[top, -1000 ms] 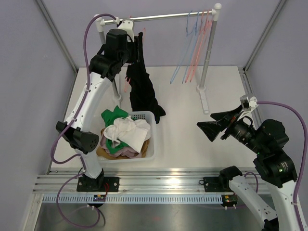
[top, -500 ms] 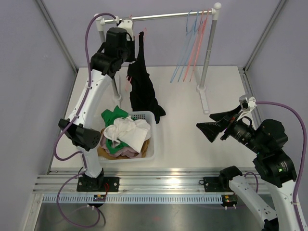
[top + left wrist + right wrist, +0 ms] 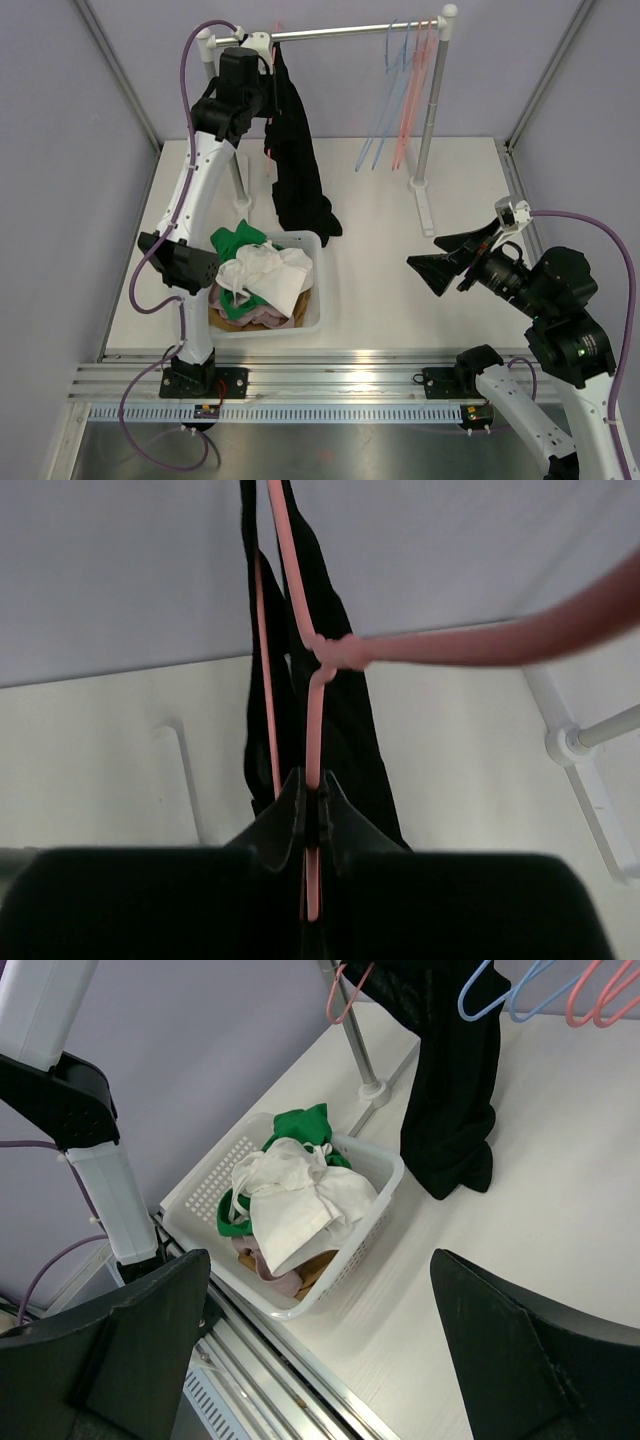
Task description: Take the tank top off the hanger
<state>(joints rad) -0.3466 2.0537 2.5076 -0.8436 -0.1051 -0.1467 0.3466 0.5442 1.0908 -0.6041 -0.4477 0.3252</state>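
Left gripper [image 3: 312, 810] clamped on pink hanger [image 3: 311, 725] bearing black tank top [image 3: 295, 170], hem just beside laundry basket [image 3: 319, 290]; right gripper [image 3: 425, 252] spread open, well apart

black tank top [image 3: 296, 160] on pink hanger [image 3: 312, 740]

Left pincer [image 3: 312, 798] at 6 o'clock, its two dark fingers [image 3: 282, 825] closed upon a vertical wire of the pink hanger [image 3: 318, 705]. Above the grip the wire meets a twisted joint. From it one blurred arm runs toward 3 o'clock and another rises to 12 o'clock. The black tank top [image 3: 355, 740] hangs along and behind these wires. Beyond lies the white surface [image 3: 100, 760], bearing a white rack foot [image 3: 590, 790] at 3 o'clock.
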